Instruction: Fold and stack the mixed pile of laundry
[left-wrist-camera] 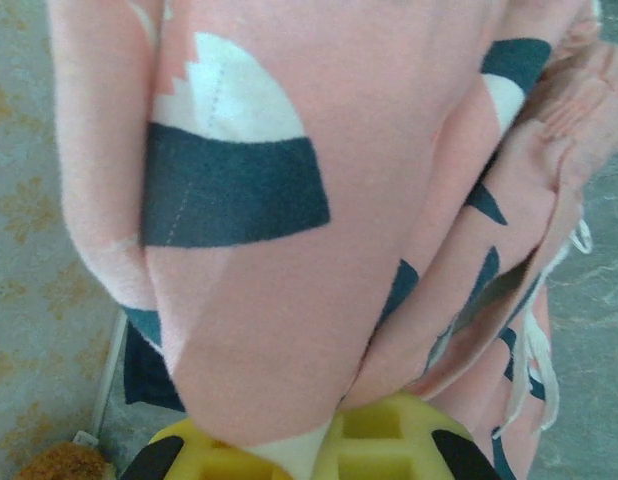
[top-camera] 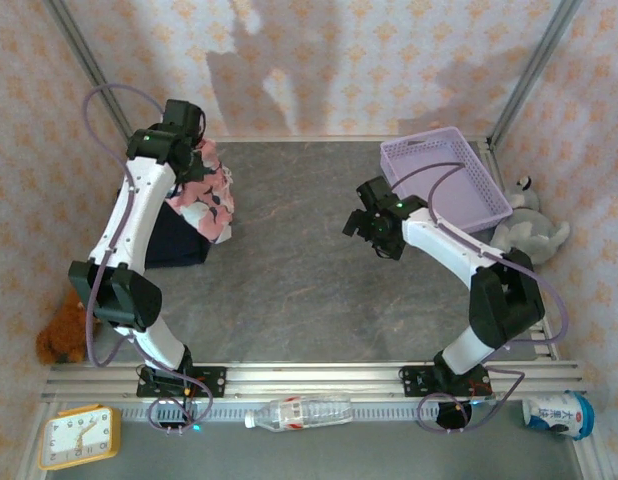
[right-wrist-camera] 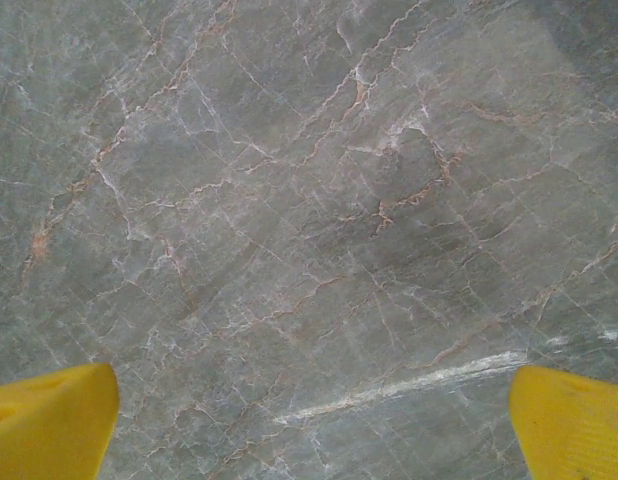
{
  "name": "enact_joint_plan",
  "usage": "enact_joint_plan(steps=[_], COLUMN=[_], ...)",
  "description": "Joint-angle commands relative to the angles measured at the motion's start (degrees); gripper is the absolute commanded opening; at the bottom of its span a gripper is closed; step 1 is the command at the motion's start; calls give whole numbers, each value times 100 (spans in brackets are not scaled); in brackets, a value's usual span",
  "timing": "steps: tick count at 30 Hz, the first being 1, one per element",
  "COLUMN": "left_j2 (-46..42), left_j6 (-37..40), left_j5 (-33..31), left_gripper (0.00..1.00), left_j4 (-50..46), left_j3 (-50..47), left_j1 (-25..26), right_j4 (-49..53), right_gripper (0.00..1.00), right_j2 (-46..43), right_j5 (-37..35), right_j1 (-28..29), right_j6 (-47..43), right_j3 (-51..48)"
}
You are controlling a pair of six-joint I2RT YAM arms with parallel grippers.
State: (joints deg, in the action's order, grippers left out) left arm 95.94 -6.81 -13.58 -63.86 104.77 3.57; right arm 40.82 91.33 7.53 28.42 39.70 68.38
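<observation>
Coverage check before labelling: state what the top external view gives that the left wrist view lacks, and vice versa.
Top external adds the lavender basket, the grey plush toy and the right gripper. Left wrist adds the close grip: left gripper shut on the shark-print pink cloth, plus its white drawstring. Both show that cloth and the grey marbled table.

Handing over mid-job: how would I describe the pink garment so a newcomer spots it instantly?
Find the grey marbled table, then its far left corner, where the left arm reaches. The left end effector is shut on the salmon-pink cloth there, beside a plain dark navy cloth. Its navy-and-white shark print sets it apart from that plain neighbour.
</observation>
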Motion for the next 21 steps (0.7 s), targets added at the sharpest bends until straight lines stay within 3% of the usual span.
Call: enact_joint_plan(steps=[1, 4, 9, 10, 11, 13, 16, 21], left_j2=[-249, -160, 8, -38, -64, 15, 232, 38], left_j6=[199, 182, 290, 248, 151, -135, -602, -656], left_j5=[262, 680, 603, 613, 450, -59, -217, -62], left_gripper=[0, 0, 0, 16, 51, 98, 100, 100], left_j4=[151, 162, 146, 257, 358, 370, 99, 136], left_j3=[-293, -201, -108, -311, -535, -825, -791, -735], left_j1=[-418, -705, -1046, -1209, -1389, -1703, -2152, -2221], right_j4=[231, 299, 418, 477, 538, 615, 668, 676], right_gripper=[100, 100, 100, 100, 100, 100, 100, 100], right_j2=[115, 188, 317, 333, 363, 380, 359, 201], right_j5=[-42, -63, -46, -71, -103, -146, -151, -144], right_j1=[-29, -30, -37, -32, -43, -50, -108, -256], right_j6=[-163, -241, -351, -389, -437, -503, -558, -583], right_j3=[287, 431, 647, 705, 769, 850, 898, 798])
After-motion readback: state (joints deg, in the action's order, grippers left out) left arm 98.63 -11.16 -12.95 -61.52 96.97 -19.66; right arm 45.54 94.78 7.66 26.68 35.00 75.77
